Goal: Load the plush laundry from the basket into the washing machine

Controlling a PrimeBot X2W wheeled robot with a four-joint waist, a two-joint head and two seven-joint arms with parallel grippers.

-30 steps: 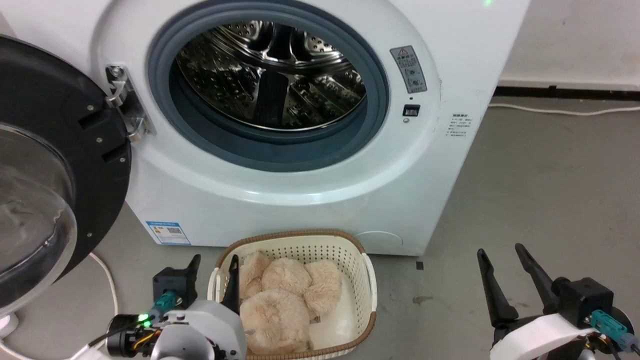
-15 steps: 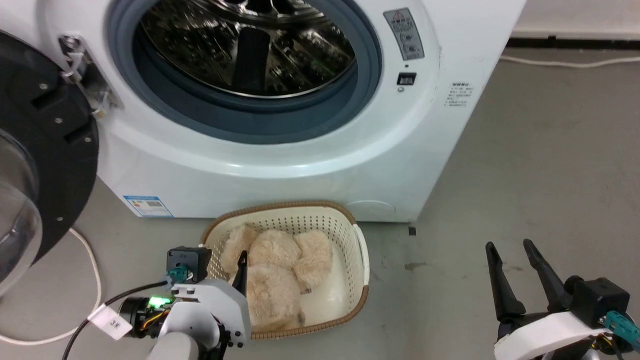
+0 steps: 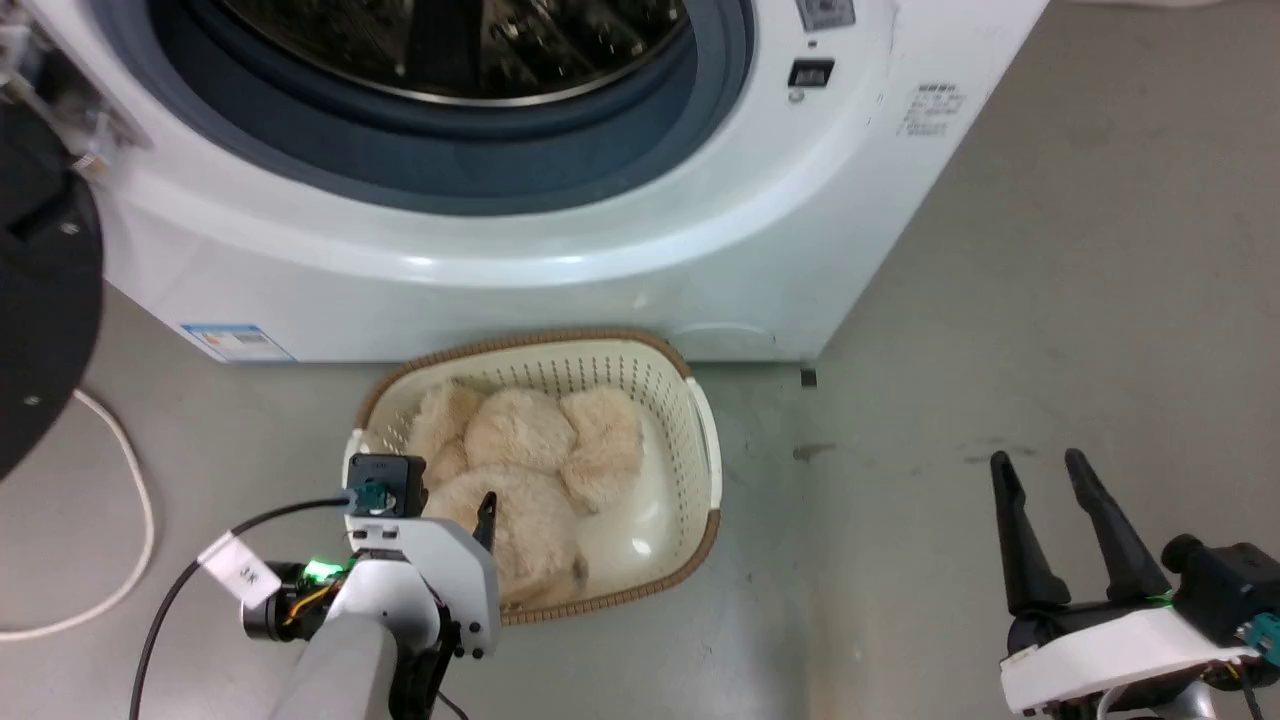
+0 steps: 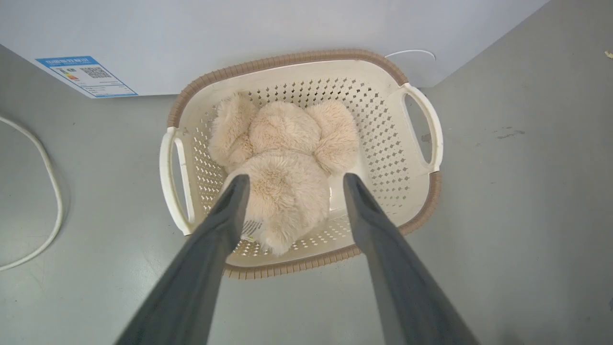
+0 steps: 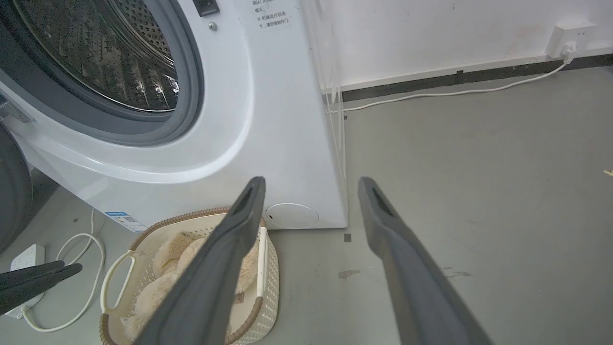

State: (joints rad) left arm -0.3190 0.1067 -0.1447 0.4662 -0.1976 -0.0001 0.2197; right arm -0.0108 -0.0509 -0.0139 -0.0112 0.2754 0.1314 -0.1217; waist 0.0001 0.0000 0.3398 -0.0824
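Plush laundry [image 4: 282, 134]: your left gripper [image 4: 294, 177] has moved over it.
Jaws spread, nothing held; grasp in the basket [image 4: 383, 129] follows.

the basket [image 4: 415, 143] top lies open; washing machine [image 3: 600, 230] stands behind.

The washer [image 3: 600, 250] stands at the top with its mouth open, grey gasket [image 3: 450, 170] ringing the steel drum [image 3: 450, 50]. Its black door [image 3: 40, 300] hangs at the left edge. The basket [image 3: 700, 430] sits on the grey floor [image 3: 1000, 300] just before the washer, with the plush [image 3: 520, 430] lying in its left part. The left claw [image 3: 440, 492] hangs over the basket's near left corner, one dark finger [image 3: 487, 510] above the plush. The right claw [image 3: 1038, 465] hovers over bare floor well to the right, its jaws apart. A white cable [image 3: 130, 500] curves along the floor at the left.
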